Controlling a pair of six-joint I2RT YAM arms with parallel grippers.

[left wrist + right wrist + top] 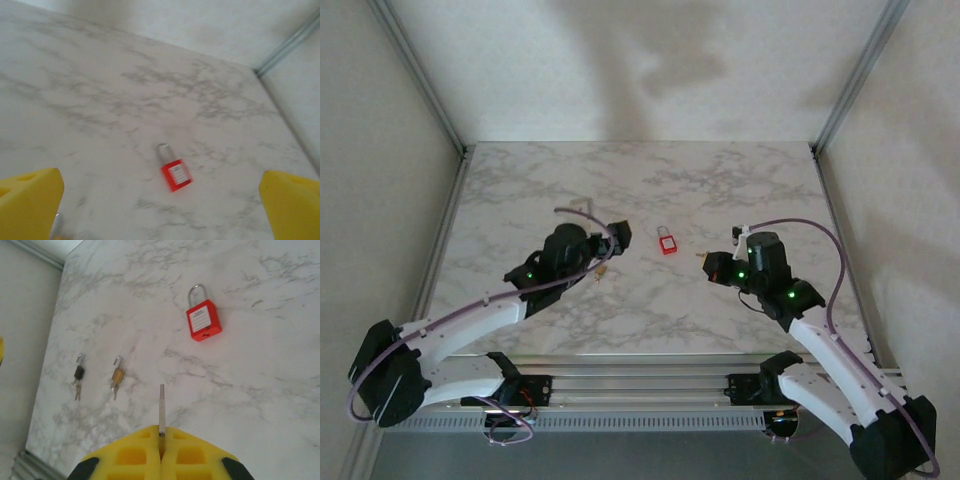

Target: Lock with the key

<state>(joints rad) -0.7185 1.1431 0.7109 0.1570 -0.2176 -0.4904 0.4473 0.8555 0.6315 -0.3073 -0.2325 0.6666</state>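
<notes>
While our right hand clamps the key, the red padlock lies apart. Our left hand is spread wide, empty; we judge inserting and turning remain.

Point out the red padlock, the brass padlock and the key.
red padlock (203,321): right wrist view, red body
brass padlock (118,375): right wrist view, brass body
key (162,405): right wrist view, bare blade

left tool: jaws spread wide, angled inward | right tool: pressed closed on key
</notes>
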